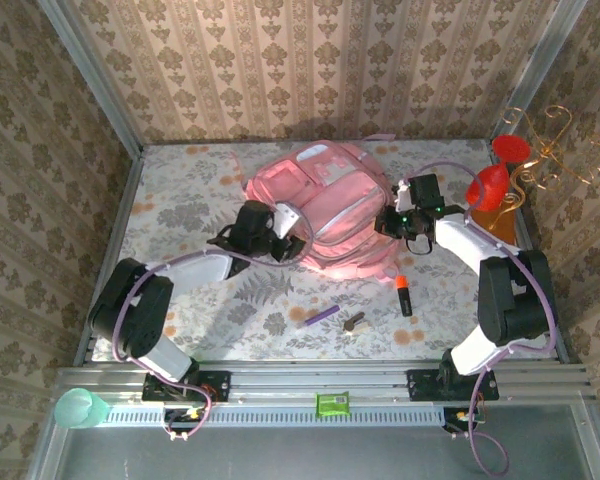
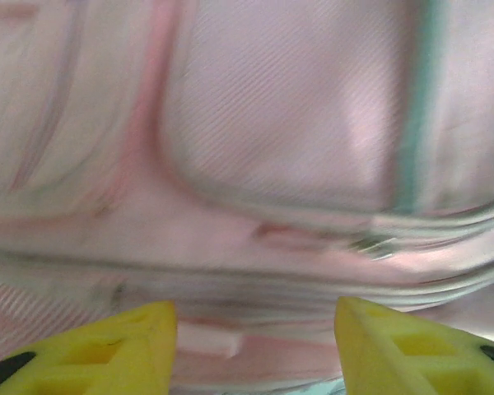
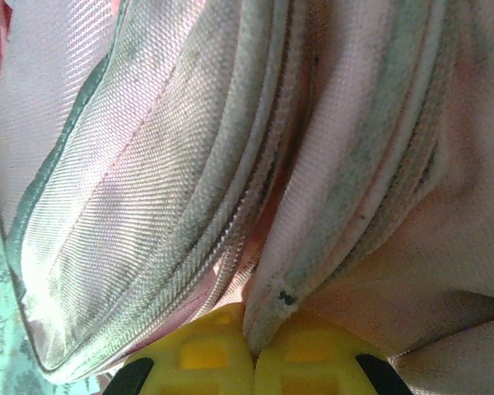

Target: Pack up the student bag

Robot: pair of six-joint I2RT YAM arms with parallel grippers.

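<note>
Student bag (image 1: 325,205): pink, lying flat on desk (image 1: 180,200), centre toward far side, pocketed front up. Long axis far to near, leaning slightly right at near end; top end with zip openings toward arms, bottom toward far wall.

Left claw (image 2: 255,346): at bag's left near edge, yellow fingers (image 2: 107,354) set moderately apart, nothing between them, pink pocket panel close ahead; blurred.

Right claw (image 3: 255,362): at bag's right edge, fingertips pressed together, pinching a fold of bag fabric beside a zip seam.

Loose items on near desk, apart from bag: orange-and-black marker (image 1: 404,295), purple pen (image 1: 320,316), small dark object (image 1: 355,322), unidentifiable.
</note>
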